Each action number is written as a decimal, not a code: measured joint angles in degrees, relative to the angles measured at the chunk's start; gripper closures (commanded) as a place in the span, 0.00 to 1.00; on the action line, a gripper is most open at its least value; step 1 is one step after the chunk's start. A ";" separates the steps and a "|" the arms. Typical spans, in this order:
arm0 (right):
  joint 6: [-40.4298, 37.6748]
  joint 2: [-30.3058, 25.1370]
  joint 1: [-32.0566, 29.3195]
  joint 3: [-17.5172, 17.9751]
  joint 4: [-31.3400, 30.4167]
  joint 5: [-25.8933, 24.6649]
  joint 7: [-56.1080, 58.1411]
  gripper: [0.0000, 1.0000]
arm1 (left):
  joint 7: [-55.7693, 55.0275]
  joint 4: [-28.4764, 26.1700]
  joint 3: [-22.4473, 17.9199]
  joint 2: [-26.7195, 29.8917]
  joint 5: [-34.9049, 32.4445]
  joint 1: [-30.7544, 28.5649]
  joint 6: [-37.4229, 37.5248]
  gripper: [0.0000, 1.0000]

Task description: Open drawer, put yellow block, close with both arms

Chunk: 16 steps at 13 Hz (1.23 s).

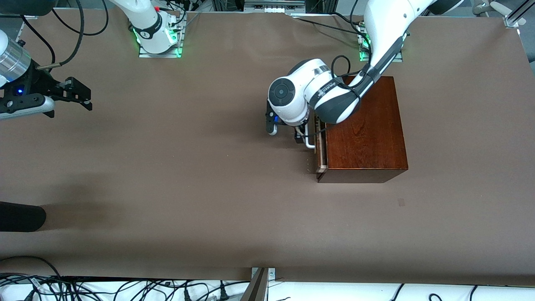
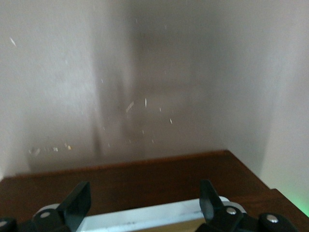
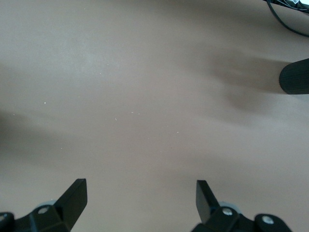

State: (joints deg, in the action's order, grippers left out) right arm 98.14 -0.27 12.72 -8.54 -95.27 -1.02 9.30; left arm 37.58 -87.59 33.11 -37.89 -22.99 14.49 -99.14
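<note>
The dark mahogany box (image 1: 365, 129) stands toward the left arm's end of the table. Its drawer (image 1: 320, 163) is pulled out a little, so a thin strip of pale wood shows. My left gripper (image 1: 301, 137) is at the drawer's white bar handle (image 1: 309, 142). In the left wrist view the handle (image 2: 145, 215) lies between the wide-apart fingers of that gripper (image 2: 144, 195), which is open, in front of the dark drawer front (image 2: 135, 181). My right gripper (image 1: 79, 95) (image 3: 140, 193) hangs open over bare table at the right arm's end, holding nothing. The yellow block is out of view.
A black rounded object (image 1: 21, 216) (image 3: 295, 77) juts in over the table edge at the right arm's end, nearer the front camera than my right gripper. Cables (image 1: 125, 288) lie along the table's near edge. The brown tabletop (image 1: 188, 175) is bare in the middle.
</note>
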 measured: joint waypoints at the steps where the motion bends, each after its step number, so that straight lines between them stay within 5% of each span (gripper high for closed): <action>1: 0.00 0.00 0.00 0.00 0.00 0.00 -0.02 0.00 | 0.01 -0.04 -0.01 0.16 -0.49 -0.26 0.86 0.00; 16: 0.17 0.00 -0.03 -0.01 0.09 0.00 -0.05 0.00 | 0.22 1.38 0.50 0.60 -2.35 -0.23 4.31 0.00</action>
State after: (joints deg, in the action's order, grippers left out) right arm 98.31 -0.27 12.68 -8.55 -95.18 -1.02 9.25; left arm 37.80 -86.22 33.61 -37.29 -25.34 14.26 -94.83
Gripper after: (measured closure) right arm 0.000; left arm 0.000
